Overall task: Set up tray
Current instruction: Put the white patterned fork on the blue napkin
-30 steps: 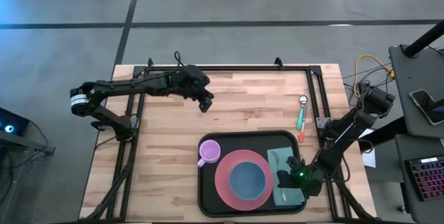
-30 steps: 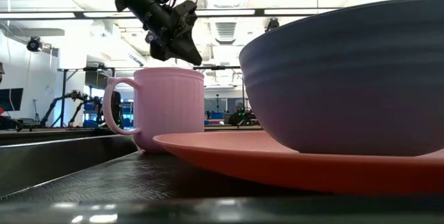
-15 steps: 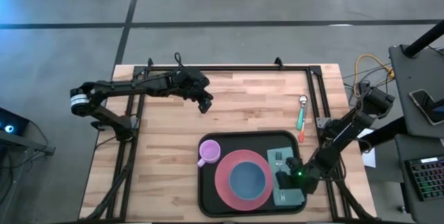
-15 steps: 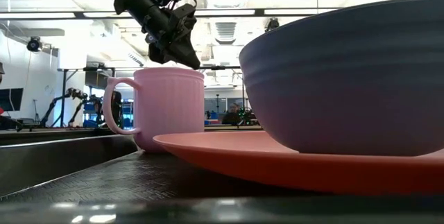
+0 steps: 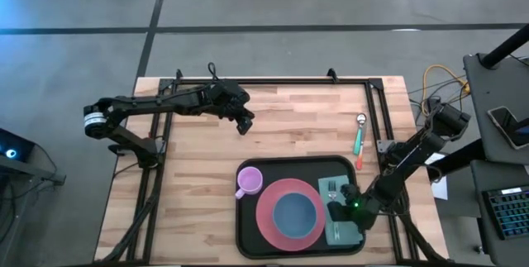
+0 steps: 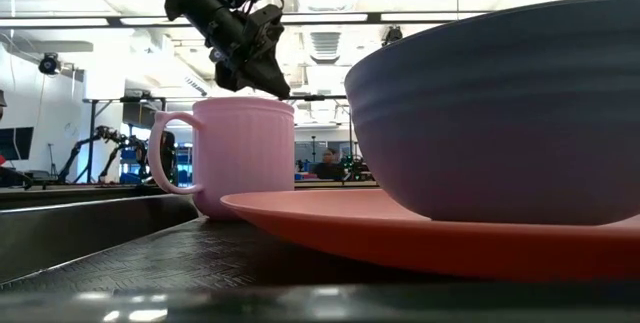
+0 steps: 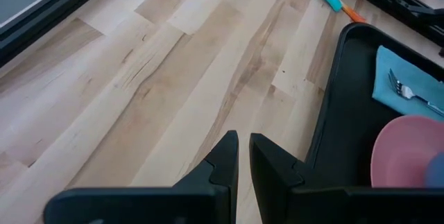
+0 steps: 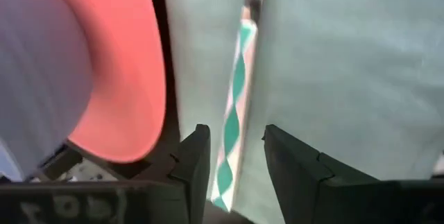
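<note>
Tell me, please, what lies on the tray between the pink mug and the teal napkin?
The pink plate holding the blue bowl, seen in the high view.

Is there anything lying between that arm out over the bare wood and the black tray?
Nothing visible. The left gripper hangs over bare wood, and only open table separates it from the tray. The spoon lies off to the right, out of that path.
</note>
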Controlling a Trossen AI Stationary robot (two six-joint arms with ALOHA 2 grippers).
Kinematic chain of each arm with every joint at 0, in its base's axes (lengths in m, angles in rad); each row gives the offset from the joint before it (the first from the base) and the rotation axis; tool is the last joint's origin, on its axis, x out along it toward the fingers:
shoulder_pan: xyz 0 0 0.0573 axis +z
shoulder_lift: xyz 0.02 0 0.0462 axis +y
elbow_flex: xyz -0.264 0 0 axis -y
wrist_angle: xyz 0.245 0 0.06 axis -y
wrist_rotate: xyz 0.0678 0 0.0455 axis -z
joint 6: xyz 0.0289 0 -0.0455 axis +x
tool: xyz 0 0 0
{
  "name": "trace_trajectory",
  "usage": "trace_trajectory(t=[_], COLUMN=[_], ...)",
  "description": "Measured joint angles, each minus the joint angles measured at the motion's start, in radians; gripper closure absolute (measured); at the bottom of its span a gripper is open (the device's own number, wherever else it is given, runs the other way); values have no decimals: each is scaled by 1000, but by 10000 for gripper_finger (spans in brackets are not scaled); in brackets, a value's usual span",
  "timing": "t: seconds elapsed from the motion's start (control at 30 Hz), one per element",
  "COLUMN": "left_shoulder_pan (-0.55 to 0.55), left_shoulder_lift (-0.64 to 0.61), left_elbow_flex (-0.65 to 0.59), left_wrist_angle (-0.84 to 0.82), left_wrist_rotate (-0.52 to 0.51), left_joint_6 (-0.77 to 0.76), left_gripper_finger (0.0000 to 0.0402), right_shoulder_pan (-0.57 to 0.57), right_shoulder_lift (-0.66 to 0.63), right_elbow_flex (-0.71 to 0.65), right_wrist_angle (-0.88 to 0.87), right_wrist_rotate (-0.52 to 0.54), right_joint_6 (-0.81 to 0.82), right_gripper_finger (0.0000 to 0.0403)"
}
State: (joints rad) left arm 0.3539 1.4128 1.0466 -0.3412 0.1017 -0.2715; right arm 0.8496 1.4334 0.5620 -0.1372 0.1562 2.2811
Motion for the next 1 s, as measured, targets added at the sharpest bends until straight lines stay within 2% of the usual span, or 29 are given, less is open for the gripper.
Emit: trace_trajectory(t=[0.23, 0.37, 0.77, 0.93, 1.0], left_shoulder_pan=[0, 0, 0, 0, 0], left_shoulder_lift=[0, 0, -2, -3, -3], left_elbow_flex=[0, 0, 0, 0, -1], left_wrist_angle=[0, 0, -2, 0, 0], left_wrist_rotate=[1, 3, 5, 5, 5], left_joint_6=[-19, -25, -26, -26, -26], left_gripper_finger=[383, 383, 383, 383, 383], right_shoulder_pan=[-110, -142, -151, -151, -149], right_shoulder_lift=[-8, -8, -33, -29, -37], right_elbow_flex=[21, 23, 43, 53, 55], right_wrist_angle=[-21, -64, -118, -116, -111], right_wrist_rotate=[19, 18, 0, -86, -81], right_joint_6=[-177, -209, -266, -342, -348], right_gripper_finger=[308, 314, 314, 311, 310])
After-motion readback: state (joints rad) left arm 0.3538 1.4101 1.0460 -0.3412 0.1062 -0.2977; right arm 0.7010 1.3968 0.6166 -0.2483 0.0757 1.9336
